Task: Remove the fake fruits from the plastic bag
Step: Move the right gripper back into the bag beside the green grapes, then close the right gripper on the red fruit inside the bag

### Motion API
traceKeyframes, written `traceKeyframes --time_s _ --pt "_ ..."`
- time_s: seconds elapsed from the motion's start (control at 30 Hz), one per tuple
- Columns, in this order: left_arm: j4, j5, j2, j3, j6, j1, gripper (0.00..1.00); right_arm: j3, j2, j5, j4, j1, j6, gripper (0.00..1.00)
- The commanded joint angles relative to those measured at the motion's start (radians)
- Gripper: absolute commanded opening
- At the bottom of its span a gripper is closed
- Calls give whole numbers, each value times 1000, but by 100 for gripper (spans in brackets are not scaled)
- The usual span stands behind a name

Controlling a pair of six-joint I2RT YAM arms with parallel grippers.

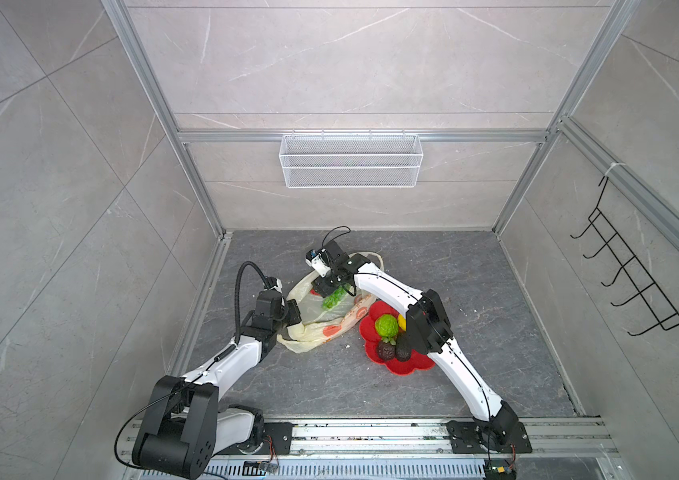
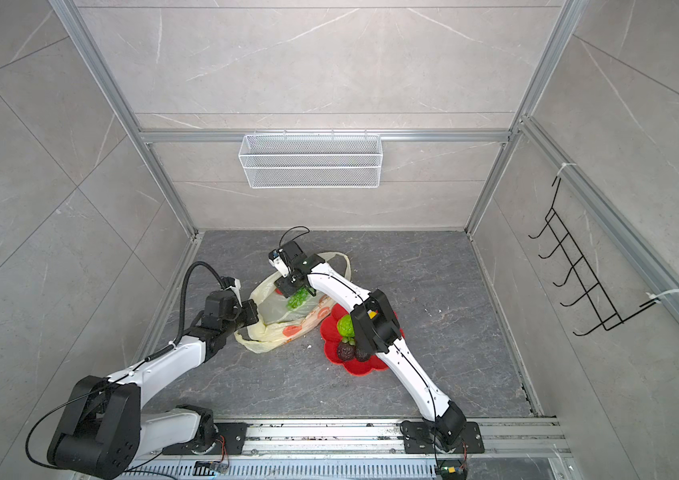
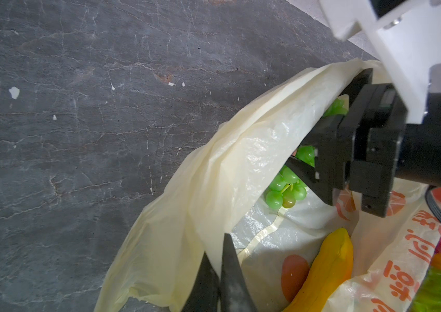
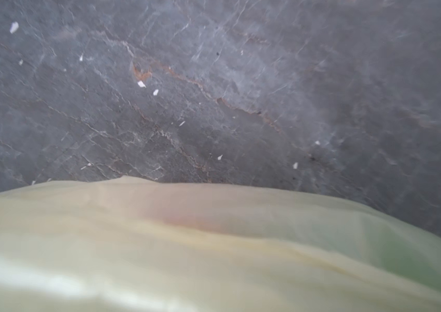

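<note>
The grape bunch (image 3: 285, 189) lies inside the plastic bag (image 1: 317, 328), its length running out from between the spread jaws of the right pincer (image 1: 330, 289) — the nearer one; the left pincer (image 3: 220, 251) — clamped on the bag's rim — props the mouth open.

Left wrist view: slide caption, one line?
Left pincer pinches the plastic bag rim while the open right pincer straddles the green grape bunch inside; banana also inside.

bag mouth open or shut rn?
Open. The left tool pinches the rim of the plastic bag, and the left wrist view looks through the mouth at the grape bunch and banana inside.
</note>
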Motion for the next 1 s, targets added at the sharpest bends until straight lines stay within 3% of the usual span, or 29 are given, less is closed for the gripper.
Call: traceKeyframes --time_s 0.0,0.37,0.67,0.97 --pt "25 -11 -21 16 19 -2 1 53 43 -21 -76 4 -17 69" --pt "21 -11 -17 18 18 -2 2 50 53 -35 -88 3 3 69" --pt "17 -14 -14 22 18 -2 1 60 37 -53 -96 19 9 54" --pt "10 -21 -9 28 19 -2 1 -18 -69 -67 -77 32 34 49"
